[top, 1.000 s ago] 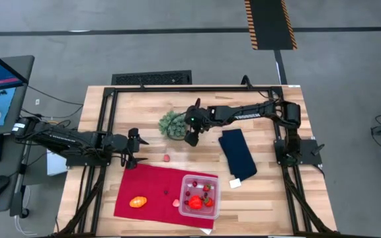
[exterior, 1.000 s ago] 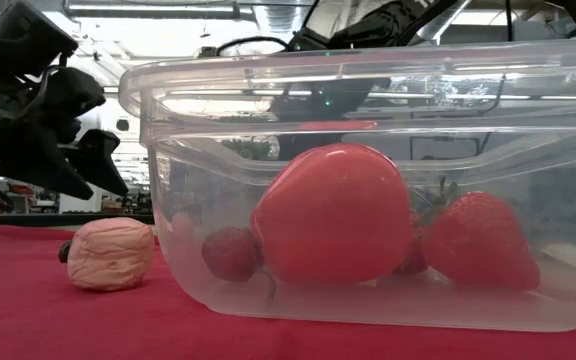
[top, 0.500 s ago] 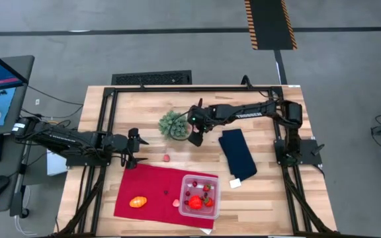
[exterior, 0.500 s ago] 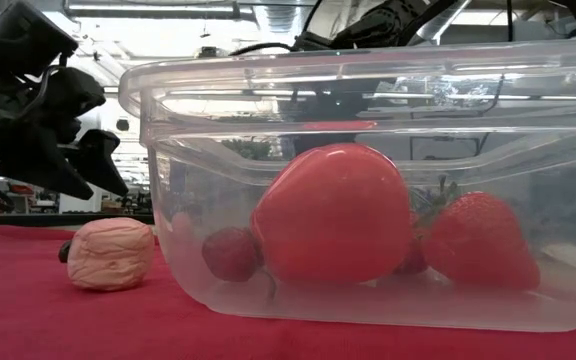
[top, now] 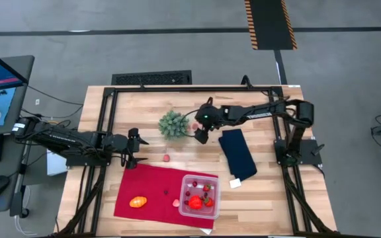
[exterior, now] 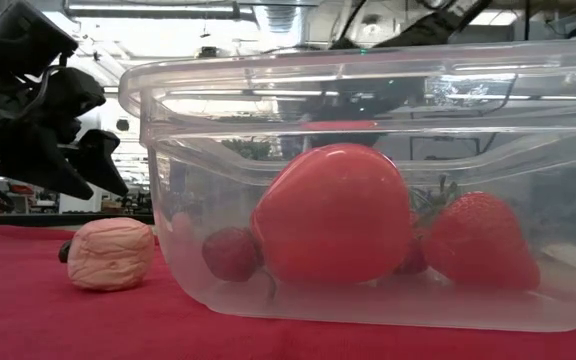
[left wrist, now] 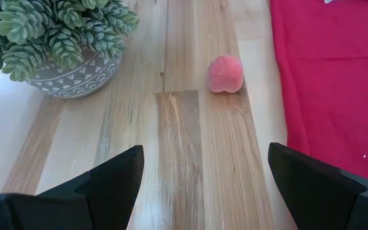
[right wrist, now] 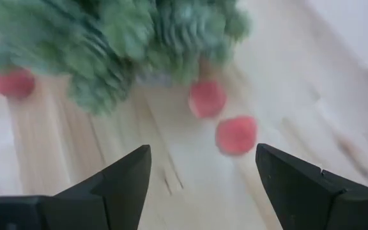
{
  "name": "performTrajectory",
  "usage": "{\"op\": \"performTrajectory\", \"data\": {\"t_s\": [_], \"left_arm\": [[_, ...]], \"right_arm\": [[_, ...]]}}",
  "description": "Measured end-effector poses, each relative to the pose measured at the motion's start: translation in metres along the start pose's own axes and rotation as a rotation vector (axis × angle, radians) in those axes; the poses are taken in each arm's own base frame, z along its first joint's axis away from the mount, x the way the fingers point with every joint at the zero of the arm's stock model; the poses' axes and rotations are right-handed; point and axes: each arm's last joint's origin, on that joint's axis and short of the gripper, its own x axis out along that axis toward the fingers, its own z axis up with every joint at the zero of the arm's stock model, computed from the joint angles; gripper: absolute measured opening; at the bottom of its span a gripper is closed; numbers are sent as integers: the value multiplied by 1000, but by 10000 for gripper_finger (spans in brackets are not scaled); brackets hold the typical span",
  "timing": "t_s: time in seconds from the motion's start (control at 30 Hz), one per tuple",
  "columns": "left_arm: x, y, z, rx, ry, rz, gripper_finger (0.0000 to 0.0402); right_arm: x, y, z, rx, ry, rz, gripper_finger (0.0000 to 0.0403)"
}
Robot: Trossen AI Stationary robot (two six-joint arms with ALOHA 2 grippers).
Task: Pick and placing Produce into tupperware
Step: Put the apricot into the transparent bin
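The clear tupperware (top: 199,194) stands on the red cloth (top: 151,188) near the table's front edge. It holds a big red fruit (exterior: 333,212), a strawberry (exterior: 480,242) and a small dark red berry (exterior: 232,252). An orange oval (top: 137,201) and a pink piece (exterior: 110,253) lie on the cloth beside it. A small pink piece (left wrist: 225,73) lies on the bare wood. Two small red pieces (right wrist: 236,134) lie by the green plant (top: 172,124). My right gripper (top: 201,139) is open above the wood, right of the plant. My left gripper (top: 139,151) is open and empty at the left.
The green bushy plant sits in a patterned pot (left wrist: 69,70) at the table's middle. A dark blue folded cloth (top: 237,153) lies right of my right gripper, with a white tag (top: 234,183) at its near end. Black frame rails (top: 104,132) run along the table's sides.
My right gripper has gone toward the table's right edge, away from the plant, staying open. The left arm and the produce have kept still.
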Motion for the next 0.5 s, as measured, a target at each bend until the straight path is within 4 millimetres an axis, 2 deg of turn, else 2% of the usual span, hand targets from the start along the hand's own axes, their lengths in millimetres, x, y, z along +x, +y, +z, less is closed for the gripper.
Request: {"op": "performTrajectory", "data": {"t_s": [0.1,0.17,0.3,0.5], "left_arm": [[0,0,0,0,1,0,326],[0,0,0,0,0,0,326],[0,0,0,0,0,0,326],[0,0,0,0,0,0,326]], "right_arm": [[-13,1,1,-8,-38,-28,306],[-14,0,1,-17,-42,-46,306],[-11,-6,0,-55,-30,-85,306],[4,-20,-8,-29,44,-84,306]]}}
